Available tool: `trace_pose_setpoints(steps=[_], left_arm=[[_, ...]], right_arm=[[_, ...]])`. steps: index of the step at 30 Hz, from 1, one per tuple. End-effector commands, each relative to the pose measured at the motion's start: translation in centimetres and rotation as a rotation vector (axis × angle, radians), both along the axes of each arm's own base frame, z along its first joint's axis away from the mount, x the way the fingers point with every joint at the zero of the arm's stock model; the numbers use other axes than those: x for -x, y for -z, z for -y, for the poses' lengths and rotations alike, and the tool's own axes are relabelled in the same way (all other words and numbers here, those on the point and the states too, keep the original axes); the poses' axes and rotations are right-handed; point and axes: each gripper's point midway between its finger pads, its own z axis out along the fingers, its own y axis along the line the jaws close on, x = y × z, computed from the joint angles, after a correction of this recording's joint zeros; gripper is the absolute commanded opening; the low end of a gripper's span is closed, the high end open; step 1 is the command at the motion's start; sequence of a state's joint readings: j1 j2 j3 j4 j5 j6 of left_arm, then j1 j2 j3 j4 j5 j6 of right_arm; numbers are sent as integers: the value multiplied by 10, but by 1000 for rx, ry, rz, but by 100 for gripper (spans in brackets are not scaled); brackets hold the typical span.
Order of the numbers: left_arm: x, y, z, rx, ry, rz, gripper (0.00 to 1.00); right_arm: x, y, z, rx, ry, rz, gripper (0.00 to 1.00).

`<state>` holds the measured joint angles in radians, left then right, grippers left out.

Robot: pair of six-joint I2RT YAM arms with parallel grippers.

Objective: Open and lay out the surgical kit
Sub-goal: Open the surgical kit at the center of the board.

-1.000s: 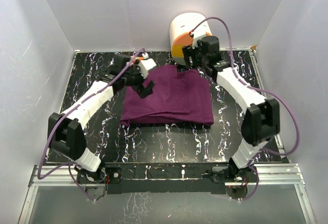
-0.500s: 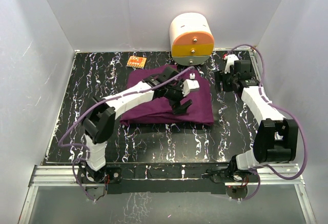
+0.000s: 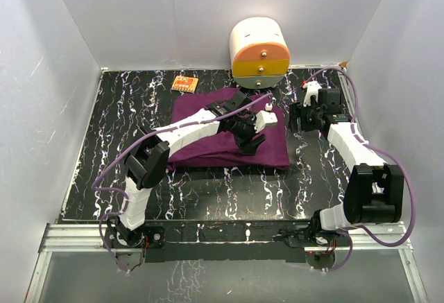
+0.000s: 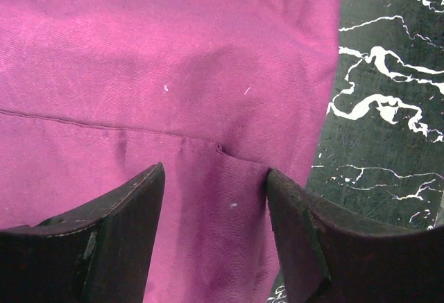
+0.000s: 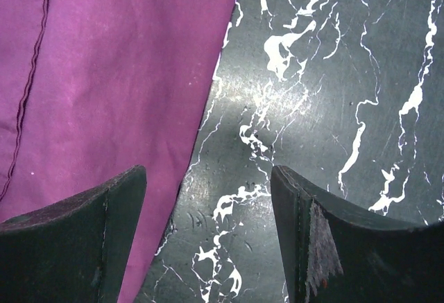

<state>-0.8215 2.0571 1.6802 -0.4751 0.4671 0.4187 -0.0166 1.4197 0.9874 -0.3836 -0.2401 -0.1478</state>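
On the black marbled table (image 3: 104, 109), the left hand (image 4: 214, 172), partly open, straddles a purple cloth (image 4: 173, 53) fold.

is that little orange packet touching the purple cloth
Apart. The top view shows a thin strip of black table between the orange packet and the far edge of the purple cloth.

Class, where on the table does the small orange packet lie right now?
In the top view, the orange packet lies near the far edge of the table, left of the cabinet and just beyond the far left corner of the purple cloth.
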Motion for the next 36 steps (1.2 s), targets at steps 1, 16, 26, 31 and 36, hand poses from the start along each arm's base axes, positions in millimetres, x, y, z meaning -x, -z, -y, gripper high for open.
trace_pose_setpoints(steps=[1, 16, 26, 31, 36], left_arm=[[3, -12, 5, 11, 13, -11, 56], [-17, -45, -16, -62, -19, 132, 0], [-113, -172, -193, -235, -519, 598, 0], [-100, -224, -405, -409, -1017, 789, 0], [-21, -168, -556, -824, -1280, 859, 57]], right_arm=[[-9, -22, 2, -3, -5, 97, 71], [-9, -28, 5, -2, 2, 117, 71], [-16, -38, 10, 42, -19, 120, 70], [-17, -40, 13, 85, -46, 117, 70], [-13, -35, 6, 76, -97, 93, 70]])
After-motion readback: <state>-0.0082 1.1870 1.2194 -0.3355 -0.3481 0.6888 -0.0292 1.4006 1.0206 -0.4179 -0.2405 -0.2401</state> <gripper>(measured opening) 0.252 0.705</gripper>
